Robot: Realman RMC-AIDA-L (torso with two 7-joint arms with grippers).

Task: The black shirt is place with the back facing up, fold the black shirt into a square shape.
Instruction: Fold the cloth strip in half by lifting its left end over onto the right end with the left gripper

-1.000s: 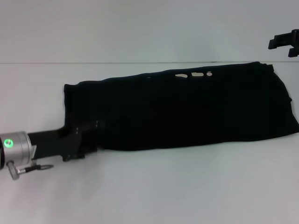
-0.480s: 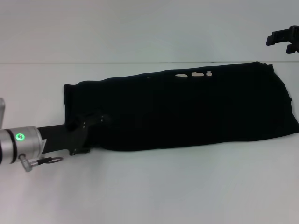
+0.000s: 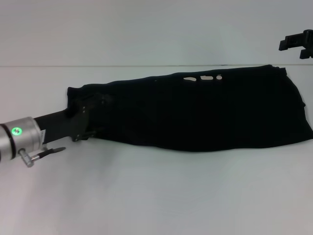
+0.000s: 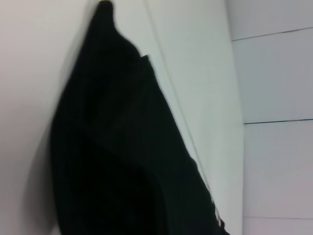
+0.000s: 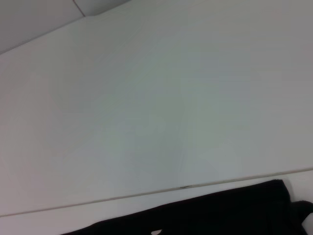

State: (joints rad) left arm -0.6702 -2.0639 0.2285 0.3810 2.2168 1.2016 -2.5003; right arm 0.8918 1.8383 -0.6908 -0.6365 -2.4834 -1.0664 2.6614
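Table (image 3: 156,196): white. Shirt (image 3: 205,112) folded into a long band across its middle. Left claw (image 3: 90,115) at the band's left end, open. Right claw (image 3: 296,43) raised far right; grip state unclear.

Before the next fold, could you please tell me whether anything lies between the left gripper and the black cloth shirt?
Nothing visible does. The left gripper is already at the left end of the black cloth shirt on the white table; the right gripper is raised far right.
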